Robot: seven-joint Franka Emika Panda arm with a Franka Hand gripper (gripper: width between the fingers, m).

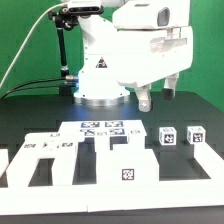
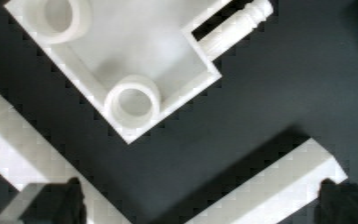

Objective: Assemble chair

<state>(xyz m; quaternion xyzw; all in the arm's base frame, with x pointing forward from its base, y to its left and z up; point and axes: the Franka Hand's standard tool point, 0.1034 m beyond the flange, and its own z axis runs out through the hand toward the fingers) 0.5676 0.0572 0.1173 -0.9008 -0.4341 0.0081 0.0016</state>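
Chair parts (image 1: 150, 162), matte white plastic, lay loose on the table (image 1: 25, 120). Slotted panels (image 1: 60, 152) sat below and off to one side of the jaws, two tagged cubes (image 1: 167, 135) off to the right. The blurred wrist view suggested a socketed panel (image 2: 114, 70) directly under. Probably light, stiff, slick; best gripped across a thin edge. Arm (image 1: 140, 45) hung above, wrist down. Jaws stood wide, empty.

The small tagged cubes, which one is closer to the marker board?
The cube on the exterior view's left of the pair; the other cube sits beyond it, farther from the marker board.
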